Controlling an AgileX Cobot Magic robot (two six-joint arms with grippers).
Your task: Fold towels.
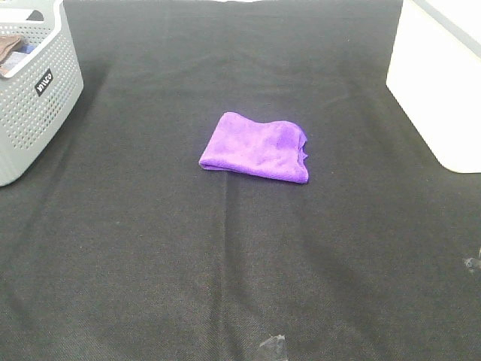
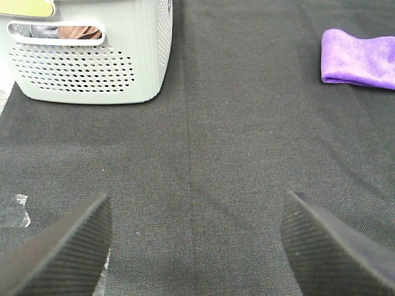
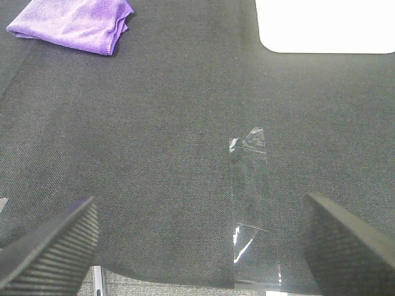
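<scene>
The purple towel (image 1: 255,147) lies folded into a small rectangle in the middle of the black table. It also shows in the left wrist view (image 2: 360,59) and in the right wrist view (image 3: 74,24), far from both grippers. My left gripper (image 2: 197,246) is open and empty, low over the bare black cloth. My right gripper (image 3: 200,246) is open and empty over the cloth near the table's front edge. Neither arm shows in the exterior high view.
A grey perforated basket (image 1: 34,105) with a brownish cloth (image 2: 77,31) inside stands at the back left. A white box (image 1: 440,83) stands at the back right. Clear tape strips (image 3: 250,209) stick to the cloth near the front edge.
</scene>
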